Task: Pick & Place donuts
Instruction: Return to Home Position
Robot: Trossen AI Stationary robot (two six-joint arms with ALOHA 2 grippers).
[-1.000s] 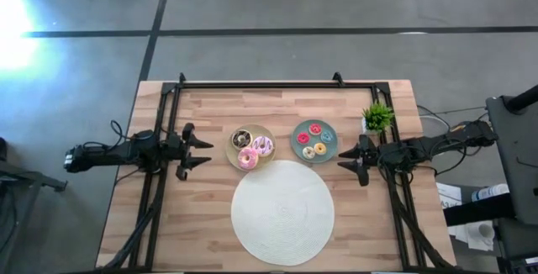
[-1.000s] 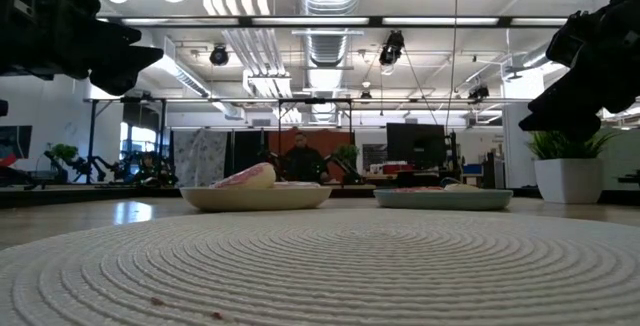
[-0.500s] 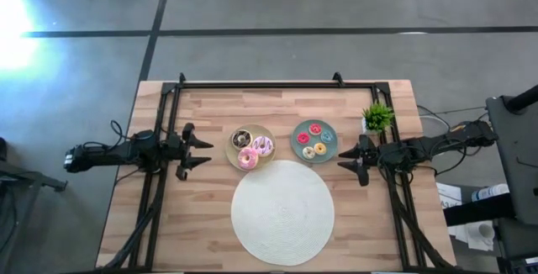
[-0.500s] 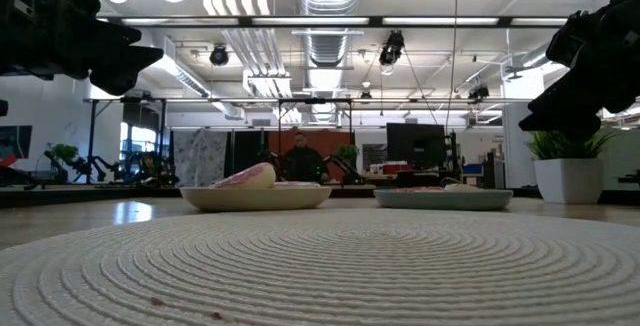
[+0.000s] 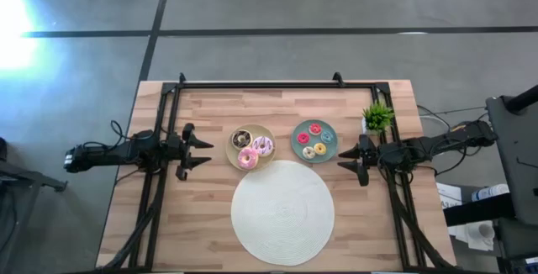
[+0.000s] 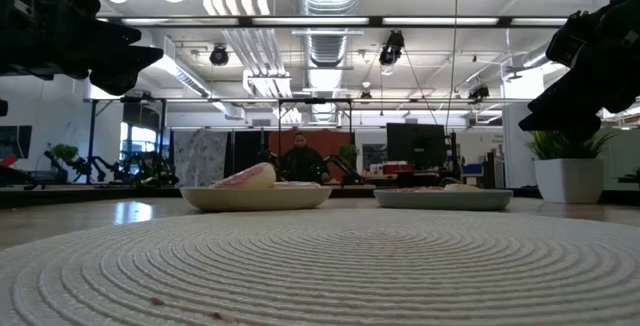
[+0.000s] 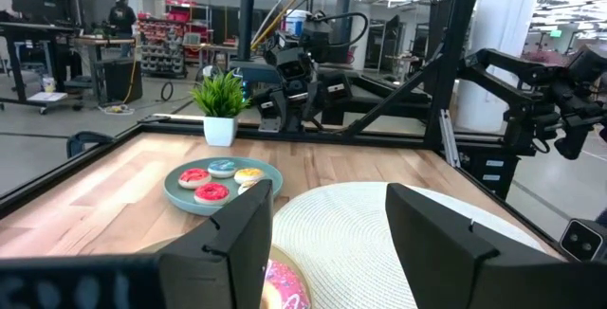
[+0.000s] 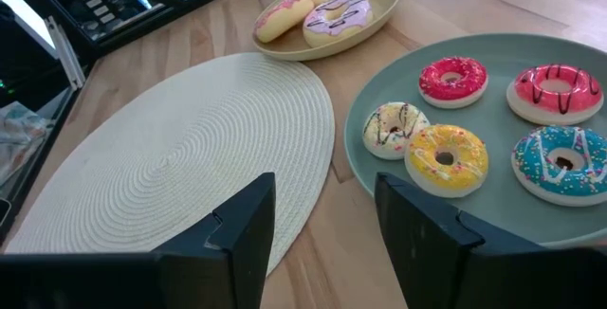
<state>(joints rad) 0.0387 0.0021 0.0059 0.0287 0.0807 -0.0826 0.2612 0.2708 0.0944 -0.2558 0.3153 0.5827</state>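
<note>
Three larger donuts, bright pink point(image 5: 247, 158), pale pink-white point(image 5: 262, 146) and dark chocolate point(image 5: 242, 137), lie on a beige plate point(image 5: 233, 150). Several mini donuts lie on a teal plate point(image 5: 298, 142): red-pink point(image 8: 453, 78), another red-pink point(image 8: 558, 91), cream point(image 8: 392, 126), yellow-orange point(image 8: 446, 158), blue point(image 8: 563, 162). My left gripper point(image 5: 202, 150) hovers open left of the beige plate. My right gripper point(image 5: 345, 163) hovers open right of the teal plate, near its near edge. Both touch nothing.
A big white round mat point(image 5: 282, 213) lies on the near half of the wooden table, just before both plates. A small potted plant point(image 5: 377, 118) stands by the right edge, behind my right arm. A black frame point(image 5: 252, 83) runs along the table's far edge and sides.
</note>
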